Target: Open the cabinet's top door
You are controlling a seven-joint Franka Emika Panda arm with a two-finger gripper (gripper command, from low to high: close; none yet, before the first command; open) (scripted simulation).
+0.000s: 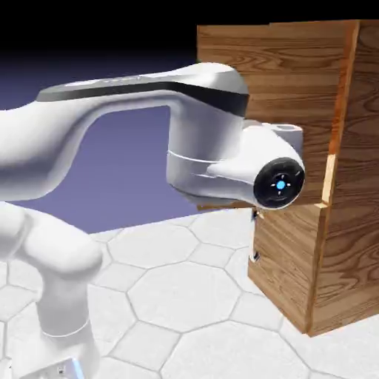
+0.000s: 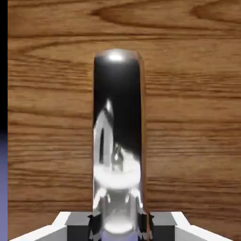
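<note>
The cabinet (image 1: 351,244) of brown wood-grain planks stands at the exterior view's right. Its top door (image 1: 296,70) fills the upper front. In the hand view the door's wood (image 2: 47,117) fills the picture, with the curved silver handle (image 2: 117,117) running up the middle. My gripper (image 2: 117,225) is shut on the handle's lower end, a grey fingertip (image 2: 75,221) showing on each side of the bar. In the exterior view the arm's wrist (image 1: 277,181) is pressed up to the door and hides both gripper and handle.
The shorter lower door (image 1: 285,266) sits under the top one, with its small handle (image 1: 255,257) at its left edge. The arm's bulky forearm (image 1: 148,96) spans the picture's left and middle. Hexagon-tiled floor (image 1: 185,296) lies below.
</note>
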